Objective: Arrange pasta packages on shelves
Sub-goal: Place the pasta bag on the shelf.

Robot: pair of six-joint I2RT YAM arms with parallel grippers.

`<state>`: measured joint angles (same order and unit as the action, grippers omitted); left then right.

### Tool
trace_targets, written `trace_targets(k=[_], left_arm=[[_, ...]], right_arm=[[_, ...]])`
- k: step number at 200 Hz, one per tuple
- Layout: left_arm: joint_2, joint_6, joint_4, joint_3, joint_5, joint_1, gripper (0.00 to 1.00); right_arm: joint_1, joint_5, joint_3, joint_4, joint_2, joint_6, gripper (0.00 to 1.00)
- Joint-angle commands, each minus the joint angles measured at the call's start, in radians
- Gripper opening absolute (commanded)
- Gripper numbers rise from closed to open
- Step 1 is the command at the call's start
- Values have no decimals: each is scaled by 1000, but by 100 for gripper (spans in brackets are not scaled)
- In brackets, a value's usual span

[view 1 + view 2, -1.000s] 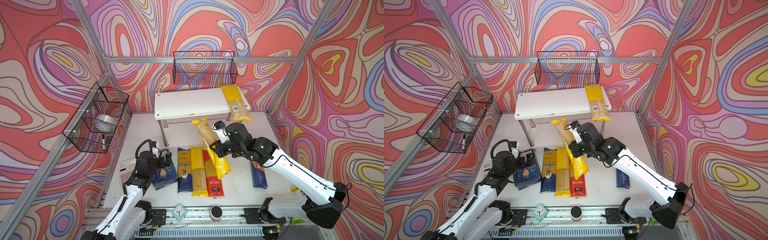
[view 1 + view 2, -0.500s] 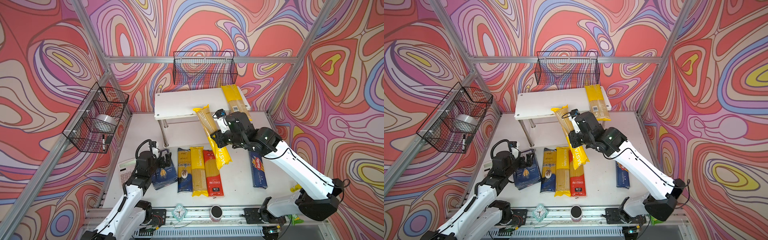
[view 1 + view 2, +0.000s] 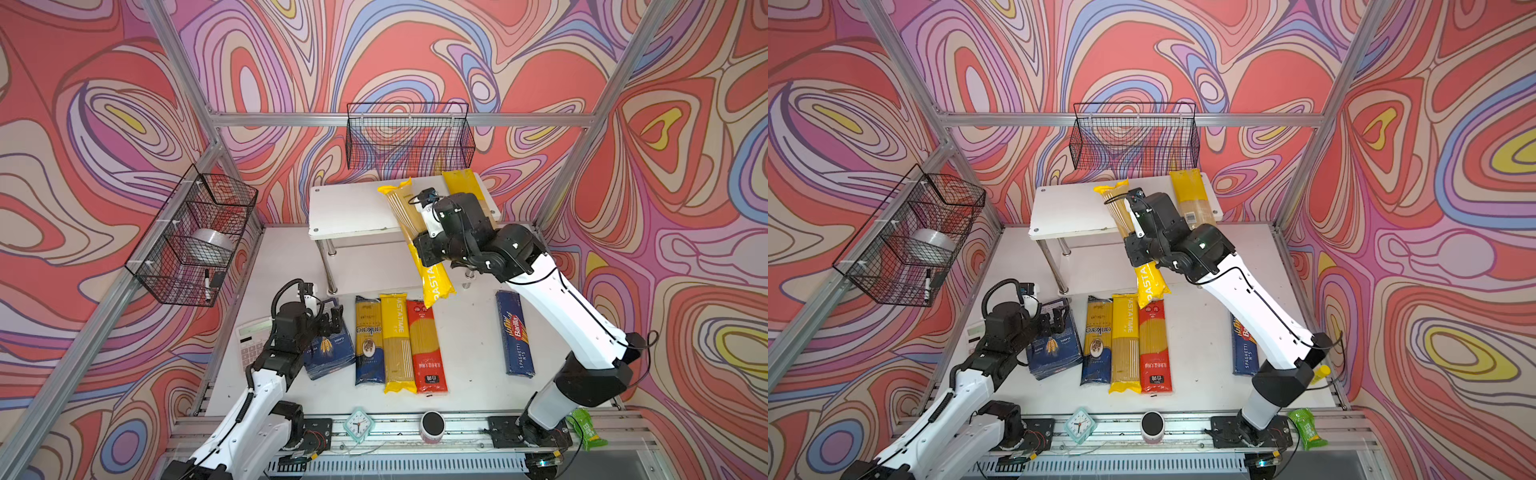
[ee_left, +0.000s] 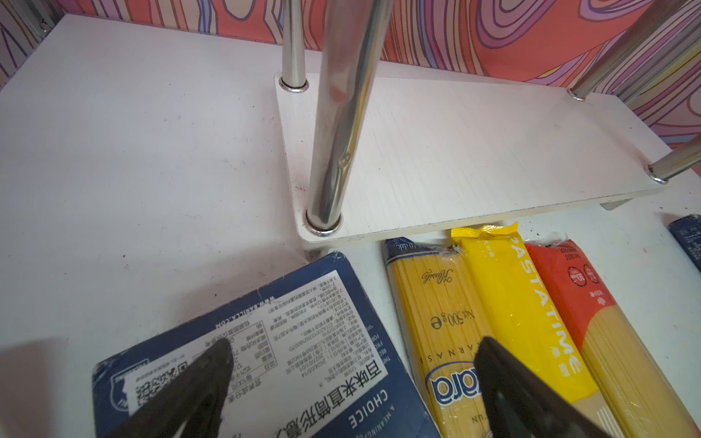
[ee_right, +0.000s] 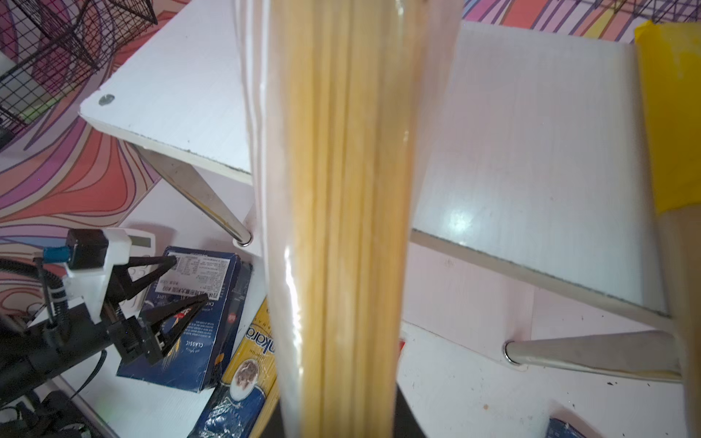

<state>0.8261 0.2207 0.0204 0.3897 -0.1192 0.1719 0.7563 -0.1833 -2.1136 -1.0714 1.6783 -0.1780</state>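
1. Held yellow pack (image 3: pixel 433 277): it is carried aslant, with its upper end over the top board (image 3: pixel 353 208) of the white rack (image 3: pixel 323 259). Its printed lower end hangs out past the rack's front edge, clear of the table (image 3: pixel 469 332). A second ago it hung lower, wholly in front of the rack. It has since been raised and swung rackward.
2. Right gripper (image 3: pixel 424 249): it is clamped on the pack at about mid-length. The fingertips are hidden under the wrist, but the pack hangs from them. In the right wrist view the strands (image 5: pixel 341 227) fill the middle, with the top board behind.
3. Meaning: the carry looks nearly done. What probably remains is to level the pack and lay it on the top board beside the barcode pack (image 3: pixel 461 183), which lies at the board's end nearest the right arm.
4. Left gripper (image 4: pixel 352 379): its fingers (image 4: pixel 197 386) are spread and hold nothing. It is poised over the wide blue box (image 3: pixel 332 353) before the rack's front leg, as it was a second ago.
5. Unshelved, in front of the rack: the dark-blue bag (image 3: pixel 368 340), yellow bag (image 3: pixel 397 345) and red bag (image 3: pixel 426 349) lie side by side. The narrow Barilla box (image 3: pixel 515 332) lies apart from them. The lower board (image 4: pixel 474 151) shows no pack.
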Motion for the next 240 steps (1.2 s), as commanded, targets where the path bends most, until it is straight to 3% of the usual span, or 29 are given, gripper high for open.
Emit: trace_targets(k=[1,56,166,240], left_arm=[[2,0,23,-11,-13,8,100],[2,-4,26,-12,-24,8,100],[2,-4,25,-12,-24,8,100],[2,-7,25,-11,-32,8,100]], right_arm=[[-38,-2,-68,82,-11,28,11],[-135,-8,-139,119,60,44,11],[-221,-50,-306,174,237,51,11],[-268,-80,-314,159,276,52,13]])
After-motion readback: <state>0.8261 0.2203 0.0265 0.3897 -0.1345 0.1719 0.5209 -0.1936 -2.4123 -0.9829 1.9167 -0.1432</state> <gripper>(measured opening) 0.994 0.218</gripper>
